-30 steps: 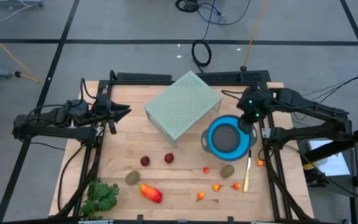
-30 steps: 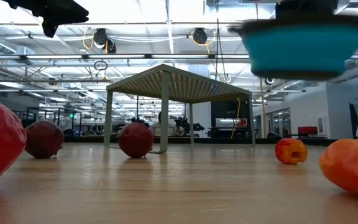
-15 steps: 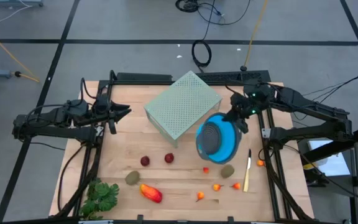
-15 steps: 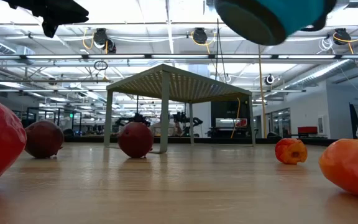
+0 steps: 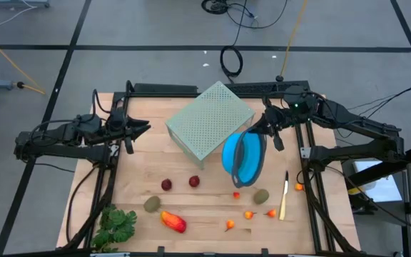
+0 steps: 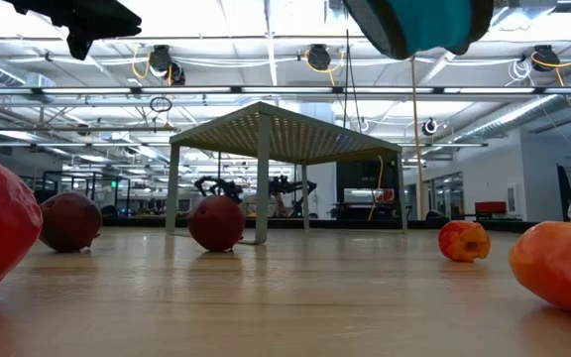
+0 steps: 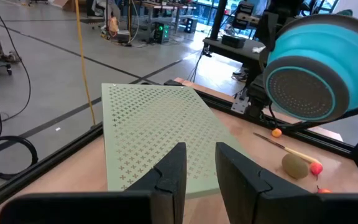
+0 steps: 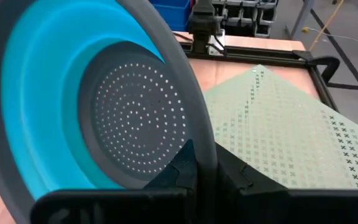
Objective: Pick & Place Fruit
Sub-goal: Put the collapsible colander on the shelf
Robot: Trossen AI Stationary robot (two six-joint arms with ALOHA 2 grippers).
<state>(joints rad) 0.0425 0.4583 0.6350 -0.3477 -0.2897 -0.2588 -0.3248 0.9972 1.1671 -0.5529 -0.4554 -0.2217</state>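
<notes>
Colander (image 5: 244,158) tipped on edge — pinched in right end effector (image 5: 265,130)

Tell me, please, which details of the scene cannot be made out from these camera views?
- Left gripper: any gap between its fingers is too small in the high view.
- Tiny orange fruit: partly behind the frame rail, high view.
- Blue colander: cut off by the low view's top edge.
- Right gripper: its fingertips on the rim are partly hidden.

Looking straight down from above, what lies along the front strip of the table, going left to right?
Leafy bunch → olive oval → long red-orange piece → tiny orange piece → another tiny orange piece → yellow stick.
</notes>
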